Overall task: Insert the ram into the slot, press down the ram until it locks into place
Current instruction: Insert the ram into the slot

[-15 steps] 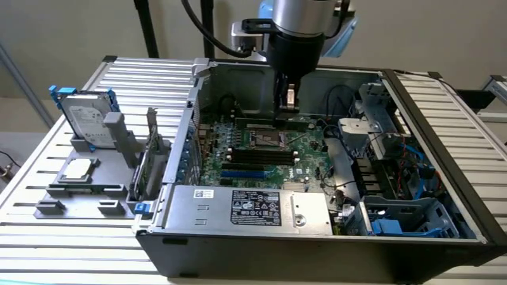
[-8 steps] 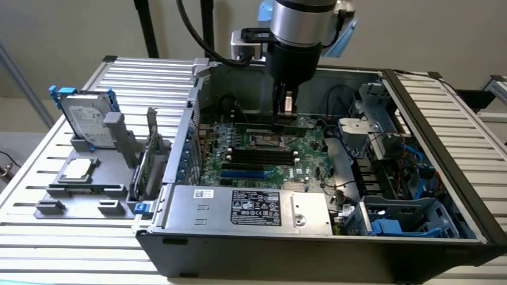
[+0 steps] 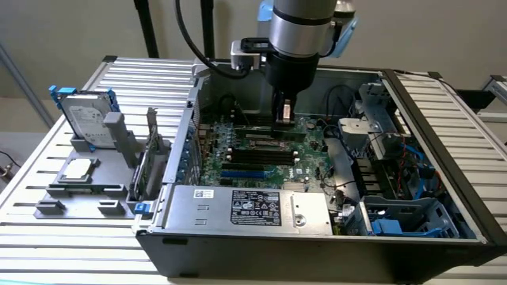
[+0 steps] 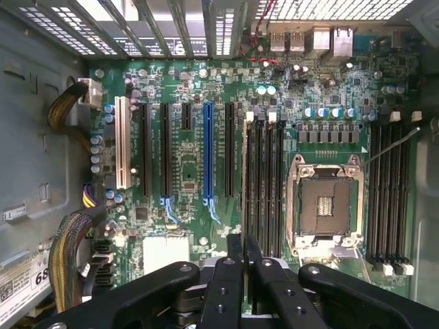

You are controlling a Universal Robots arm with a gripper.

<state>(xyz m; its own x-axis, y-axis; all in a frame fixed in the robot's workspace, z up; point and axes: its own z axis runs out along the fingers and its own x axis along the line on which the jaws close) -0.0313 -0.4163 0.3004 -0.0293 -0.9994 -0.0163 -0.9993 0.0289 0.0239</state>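
My gripper [image 3: 283, 120] hangs inside the open computer case [image 3: 443, 148], just above the motherboard. Its fingers stand close together on a thin dark stick with a pale patch, the ram [image 3: 284, 111], held on edge. In the wrist view the gripper [image 4: 244, 248] shows a narrow dark strip pinched between its black fingers [image 4: 233, 274]. Straight below it lies a bank of long black slots [image 4: 264, 185] with pale end clips, seen from outside as black slots [image 3: 262, 155]. Whether the ram touches a slot I cannot tell.
A blue socket [image 4: 207, 151] and black card sockets run beside the slots, with the CPU socket [image 4: 324, 205] on the other side. A second slot bank [image 4: 389, 199] lies beyond. Outside the case stand a hard drive [image 3: 87, 116] and an upright green card [image 3: 151, 160]. The power supply [image 3: 246, 208] fills the front.
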